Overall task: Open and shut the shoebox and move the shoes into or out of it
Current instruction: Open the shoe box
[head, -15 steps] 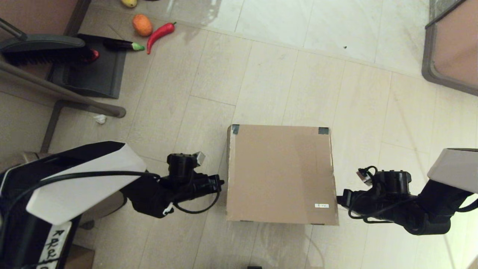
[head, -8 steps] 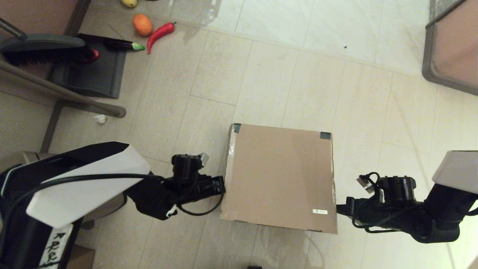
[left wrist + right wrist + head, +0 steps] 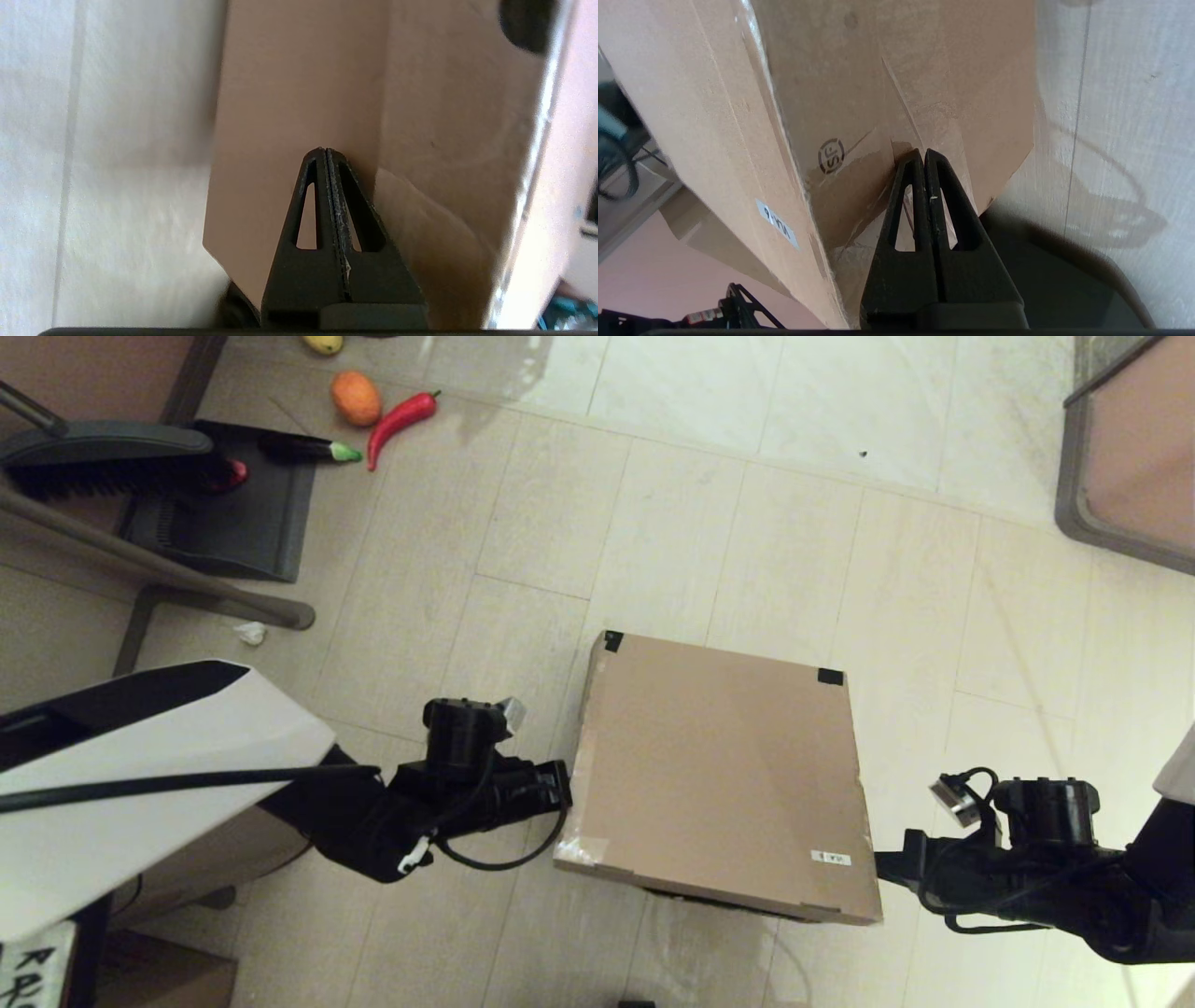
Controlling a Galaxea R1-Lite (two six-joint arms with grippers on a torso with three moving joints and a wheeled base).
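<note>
The shoebox (image 3: 719,775) stands on the floor mid-frame, its flat brown lid tilted with the near edge raised. Two dark tape patches (image 3: 612,640) mark the far corners and a white label (image 3: 830,858) sits near the right front corner. My left gripper (image 3: 565,784) is shut, its tips pressed against the lid's left side flap (image 3: 299,93). On the other side my right gripper (image 3: 882,868) is shut too, its tips under the right side flap (image 3: 901,70). A dark gap shows beneath the raised lid; the shoes are hidden.
A black dustpan (image 3: 224,513) and brush (image 3: 103,457) lie at the far left beside a slanted metal leg (image 3: 159,579). A red chilli (image 3: 400,420), an orange fruit (image 3: 356,398) and crumpled paper (image 3: 249,633) lie on the floor. Furniture (image 3: 1120,457) fills the far right corner.
The lid's near edge has come up and the lid has swung slightly clockwise and to the right. Both grippers have moved with it, still shut against its side flaps.
</note>
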